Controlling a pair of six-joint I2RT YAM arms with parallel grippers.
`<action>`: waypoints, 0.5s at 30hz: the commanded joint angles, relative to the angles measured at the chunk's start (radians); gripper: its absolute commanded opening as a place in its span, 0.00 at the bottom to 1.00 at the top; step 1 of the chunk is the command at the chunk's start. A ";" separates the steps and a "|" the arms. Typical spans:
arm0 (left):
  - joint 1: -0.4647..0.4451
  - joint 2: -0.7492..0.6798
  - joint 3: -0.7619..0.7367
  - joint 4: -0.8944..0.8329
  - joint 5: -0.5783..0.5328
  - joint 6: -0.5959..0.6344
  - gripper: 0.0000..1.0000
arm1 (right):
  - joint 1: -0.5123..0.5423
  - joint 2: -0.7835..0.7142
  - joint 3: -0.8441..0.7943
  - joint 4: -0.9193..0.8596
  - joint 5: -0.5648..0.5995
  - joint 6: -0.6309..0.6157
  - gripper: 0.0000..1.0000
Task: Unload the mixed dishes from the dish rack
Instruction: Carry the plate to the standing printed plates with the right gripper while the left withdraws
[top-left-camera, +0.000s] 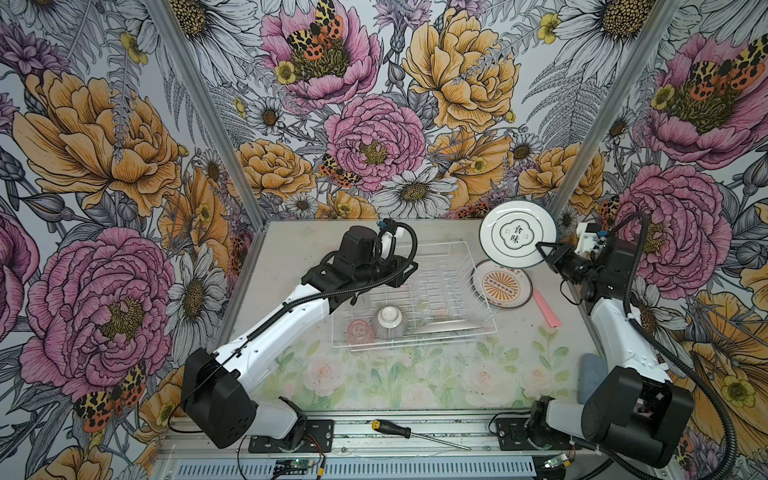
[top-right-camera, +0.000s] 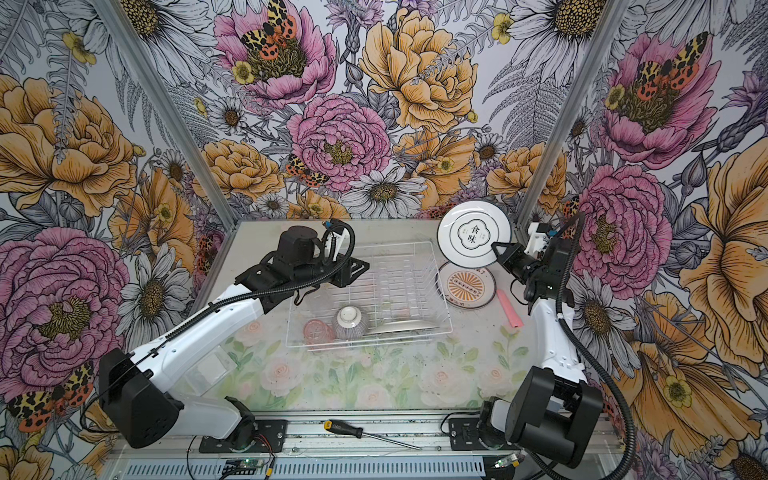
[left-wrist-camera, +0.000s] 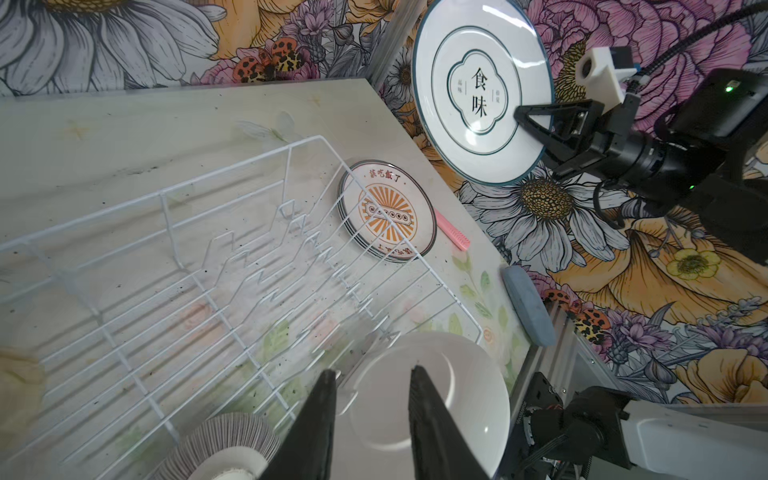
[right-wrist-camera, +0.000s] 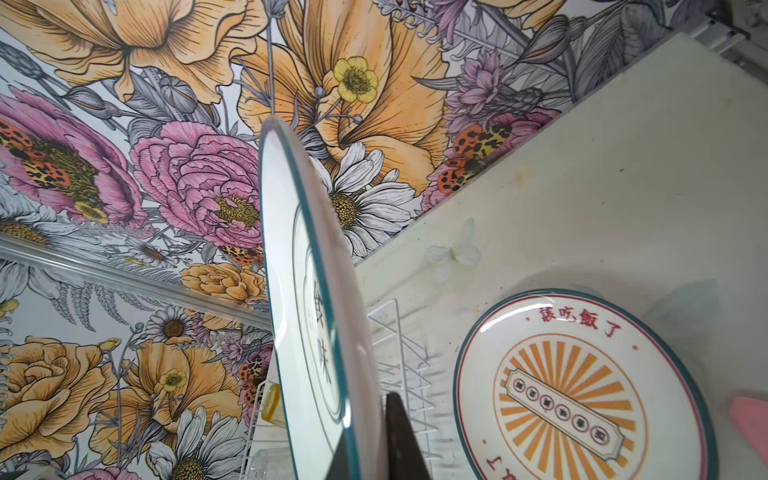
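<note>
Jaws of the right gripper (top-left-camera: 540, 248) are clamped on the rim of a teal-rimmed plate (top-left-camera: 517, 237), which hangs tilted in the air over the far right corner of the table (top-left-camera: 374, 382), its lettered face turned toward both top views; in the right wrist view it stands edge-on between the two dark fingers (right-wrist-camera: 399, 436). Jaws of the left gripper (left-wrist-camera: 372, 372) stand apart with nothing gripped, poised over the far left part of the rack (top-left-camera: 436, 286) in both top views. The rack sits mid-table, a wide white wire basket with upright prongs. Just right of it, on the table, lies a stack (top-left-camera: 503, 286) of plates, the top one printed with an orange sunburst; the teal-rimmed plate is above and just beyond that stack, clear of it. A white plate (left-wrist-camera: 432, 407) lies low along the rack's near right side, underside toward the left wrist camera; its rim shows past the left fingertips (left-wrist-camera: 419, 386), and whether they touch it cannot be told. A blue pad (top-left-camera: 590, 374) rests at the table's right edge. The bowl (top-left-camera: 390, 322) stands upside down, white foot up, in the rack's near left part. A screwdriver (top-left-camera: 411, 434) lies on the front rail (top-left-camera: 357, 432), a pink stick (top-left-camera: 546, 309) lies on the table just right of the stack, and a pink tumbler (top-left-camera: 359, 330) sits in the rack just left of the bowl
</note>
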 joint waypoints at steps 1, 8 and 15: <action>-0.001 -0.031 0.002 -0.067 -0.091 0.079 0.33 | -0.010 0.032 -0.031 -0.022 0.048 -0.064 0.00; 0.004 -0.030 0.013 -0.066 -0.093 0.093 0.33 | -0.020 0.082 -0.066 -0.029 0.077 -0.092 0.00; 0.000 -0.004 0.033 -0.066 -0.083 0.103 0.33 | -0.022 0.136 -0.081 -0.029 0.087 -0.105 0.00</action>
